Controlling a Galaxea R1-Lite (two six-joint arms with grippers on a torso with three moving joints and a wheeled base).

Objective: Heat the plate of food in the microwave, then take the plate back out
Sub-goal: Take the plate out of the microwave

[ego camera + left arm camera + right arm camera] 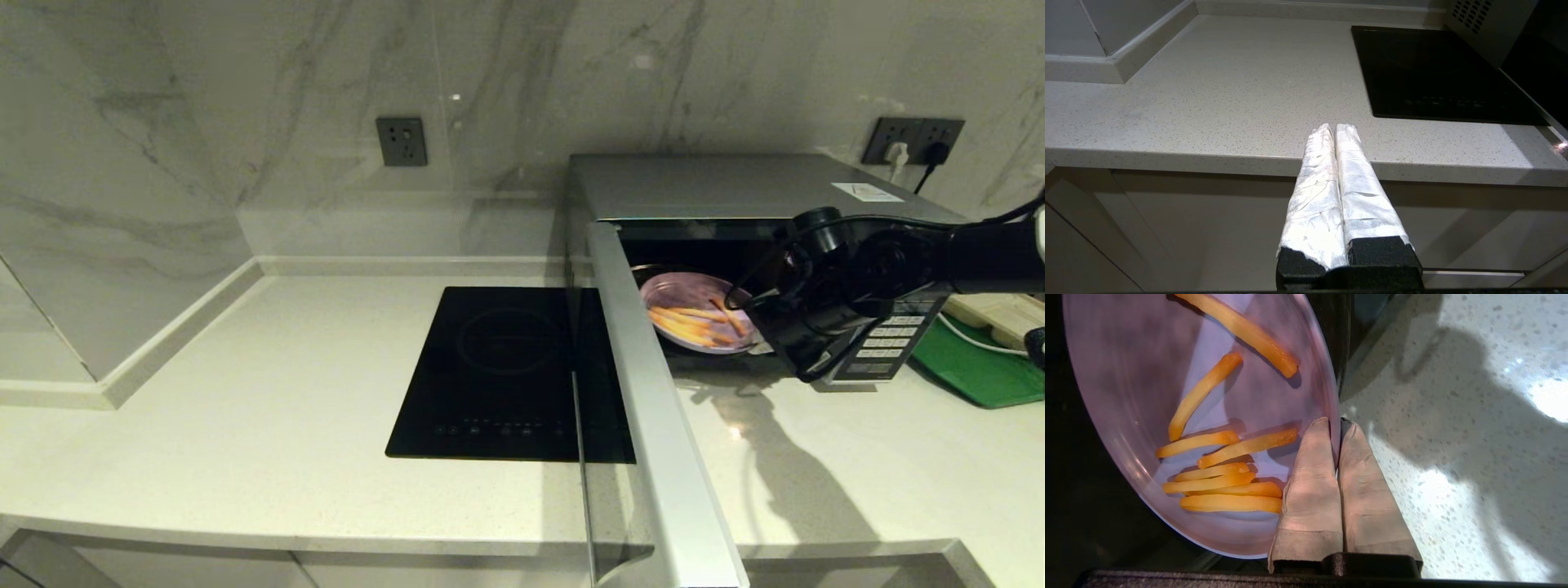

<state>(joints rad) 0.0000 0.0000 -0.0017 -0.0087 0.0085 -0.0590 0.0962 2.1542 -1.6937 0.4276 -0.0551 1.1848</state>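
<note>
Two fingers of the right gripper (1337, 424) pinch the plate of food (694, 310) at its 4 o'clock rim inside the open microwave (735, 192); left gripper (1335, 130) closed, empty.

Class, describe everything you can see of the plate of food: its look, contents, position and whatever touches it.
The plate of food is small, round, lavender-purple and glossy, plastic by its look, with a shallow raised rim. About nine orange-yellow fry-like sticks lie on it, most bunched at one side. It sits at the mouth of the microwave, whose door stands open, tilted slightly in the head view. The right gripper is shut on its rim, one finger over the edge and one beneath.
</note>
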